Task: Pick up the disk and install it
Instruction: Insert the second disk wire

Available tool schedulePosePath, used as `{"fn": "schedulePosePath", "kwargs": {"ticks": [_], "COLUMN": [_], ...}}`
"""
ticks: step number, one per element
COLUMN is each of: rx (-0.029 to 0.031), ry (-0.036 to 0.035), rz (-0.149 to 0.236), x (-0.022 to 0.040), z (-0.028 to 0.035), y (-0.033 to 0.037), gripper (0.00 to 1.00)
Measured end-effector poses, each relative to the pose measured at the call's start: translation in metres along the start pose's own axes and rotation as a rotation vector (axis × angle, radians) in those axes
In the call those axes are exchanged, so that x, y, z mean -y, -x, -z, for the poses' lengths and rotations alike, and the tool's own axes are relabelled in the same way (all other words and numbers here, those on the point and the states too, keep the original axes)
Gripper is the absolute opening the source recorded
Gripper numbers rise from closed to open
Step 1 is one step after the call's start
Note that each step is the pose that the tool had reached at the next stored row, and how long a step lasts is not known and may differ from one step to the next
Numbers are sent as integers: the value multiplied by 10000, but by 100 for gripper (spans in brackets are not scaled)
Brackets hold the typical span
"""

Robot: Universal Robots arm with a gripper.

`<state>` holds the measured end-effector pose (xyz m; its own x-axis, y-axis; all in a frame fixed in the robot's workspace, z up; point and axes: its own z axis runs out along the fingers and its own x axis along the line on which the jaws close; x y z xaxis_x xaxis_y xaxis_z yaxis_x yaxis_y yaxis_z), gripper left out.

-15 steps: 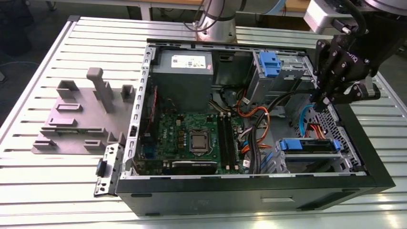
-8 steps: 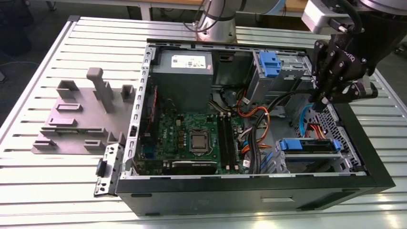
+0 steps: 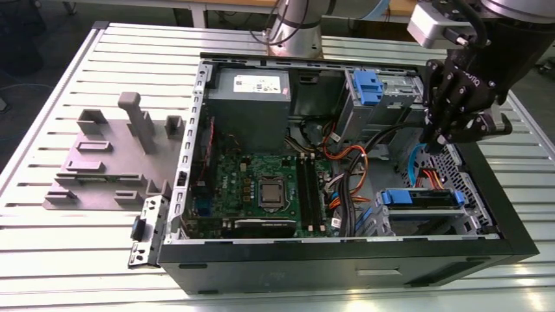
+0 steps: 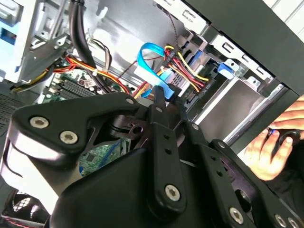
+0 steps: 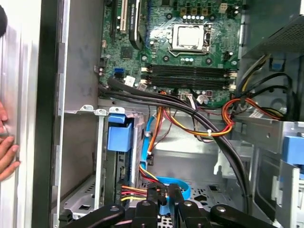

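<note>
Surface: slatted metal table [image 3: 69, 260], pale and ribbed, as I see it in the exterior view.
Case: open black computer case [image 3: 347, 260] lying on its side on the table, its inside facing up.
Fixture: grey moulded holder [image 3: 113, 156] on the table at the exterior view's left, just beside the case.
Board: green motherboard [image 3: 260, 188] on the case floor, with the grey power supply [image 3: 251, 97] at the far end.
Cage: silver drive cage with a blue latch [image 3: 368, 88] at the far corner, on the exterior view's right.
Disk: the disk [image 3: 422, 198] sits in the lower drive bay at the near corner on the exterior view's right. Its blue carrier front faces the inside of the case. In the first wrist view I see that blue front [image 5: 118, 133] set in the bay's metal frame.
Gripper: the gripper [image 3: 438, 140] hangs over the case's side on the exterior view's right, above the bay and apart from the disk.
Grip state: I cannot tell from my feeds whether it is open or closed. I see no disk in it.
Cables: blue flat cable [image 5: 173, 185] and red-yellow wire bundle [image 5: 133, 192] just beside the gripper's tip.
Person: hands hold a small black object beyond the case wall.
</note>
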<state>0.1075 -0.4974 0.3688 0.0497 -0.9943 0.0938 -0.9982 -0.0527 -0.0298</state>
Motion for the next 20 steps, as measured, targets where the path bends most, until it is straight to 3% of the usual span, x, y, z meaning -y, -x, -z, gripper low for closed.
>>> {"fn": "schedulePosePath", "kwargs": {"ticks": [7,8,11,15,20], "rx": [-380,-440,-568,-654,-655], "ry": [19,22,29,32,30], "rz": [11,14,19,22,31], "x": [1,2,4,3,-9], "z": [-70,-83,-110,-144,-157], "y": [23,26,34,38,15], "gripper": [24,17,16,16,16]}}
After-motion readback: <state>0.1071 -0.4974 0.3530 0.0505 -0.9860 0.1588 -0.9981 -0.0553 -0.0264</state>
